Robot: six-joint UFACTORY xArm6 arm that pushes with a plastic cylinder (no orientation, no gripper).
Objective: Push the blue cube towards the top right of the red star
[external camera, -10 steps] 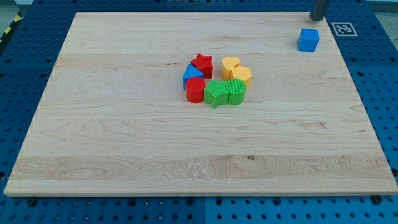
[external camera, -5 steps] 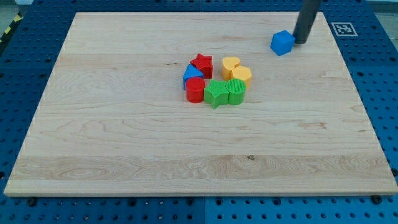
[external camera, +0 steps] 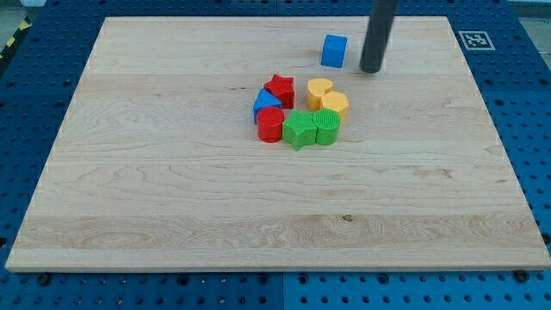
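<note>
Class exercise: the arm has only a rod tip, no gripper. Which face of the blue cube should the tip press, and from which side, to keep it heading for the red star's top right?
Probably the blue cube's right-hand face, coming from the view's right, where my tip stands just clear of it. The red star lies down-left, so a gentle leftward, slightly downward push on that flat face suits.

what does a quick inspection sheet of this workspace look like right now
surface: wooden board, flat, on a blue perforated base
job's things: blue cube near the view's top, up and right of the red star, a gap between them
clutter: blue triangle, red cylinder, yellow heart, yellow hexagon, green star, green cylinder, clustered mid-board
grippers: none; my tip just right of the blue cube, not touching
cables: nothing seen
surroundings: marker tag at top right
</note>
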